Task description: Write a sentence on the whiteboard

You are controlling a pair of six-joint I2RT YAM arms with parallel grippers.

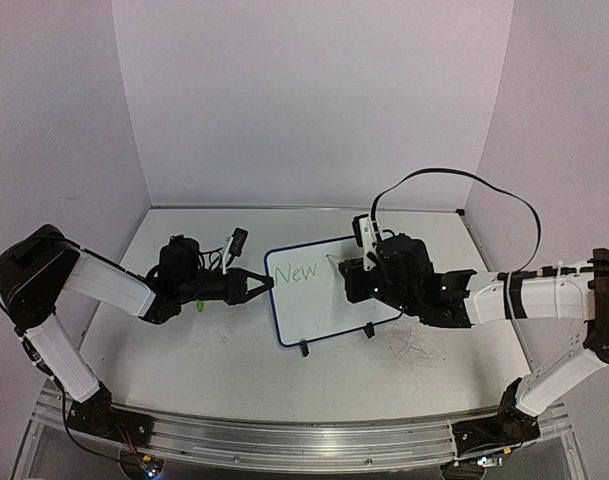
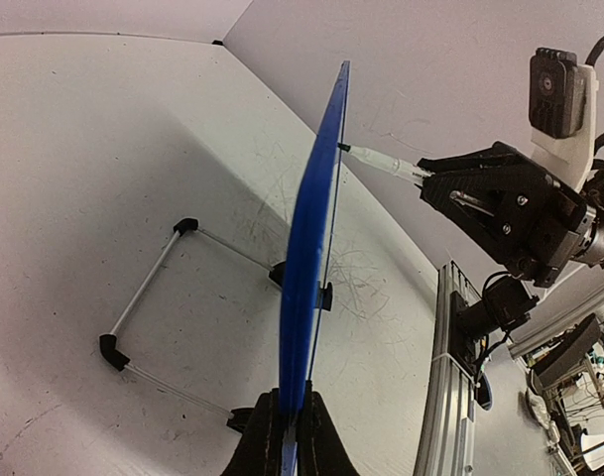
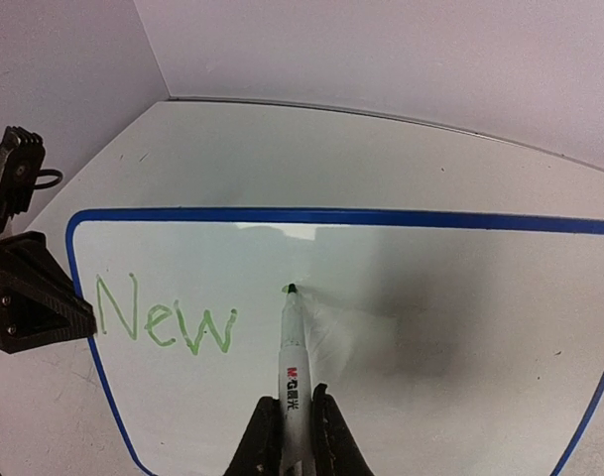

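Note:
The whiteboard (image 1: 329,295) with a dark blue rim stands propped on its black feet at mid table. Green writing on it reads "New" (image 3: 163,322), also in the top view (image 1: 297,271). My left gripper (image 1: 265,284) is shut on the board's left rim, seen edge-on in the left wrist view (image 2: 294,426). My right gripper (image 3: 294,421) is shut on a white marker (image 3: 293,347). The marker's tip touches the board just right of "New", with a small green dot there. The marker also shows in the left wrist view (image 2: 381,162).
A thin wire stand (image 2: 148,317) props the whiteboard from behind. Faint grey scribbles (image 1: 414,345) mark the tabletop right of the board. A metal rail (image 1: 284,435) runs along the near edge. Purple walls enclose the table on three sides.

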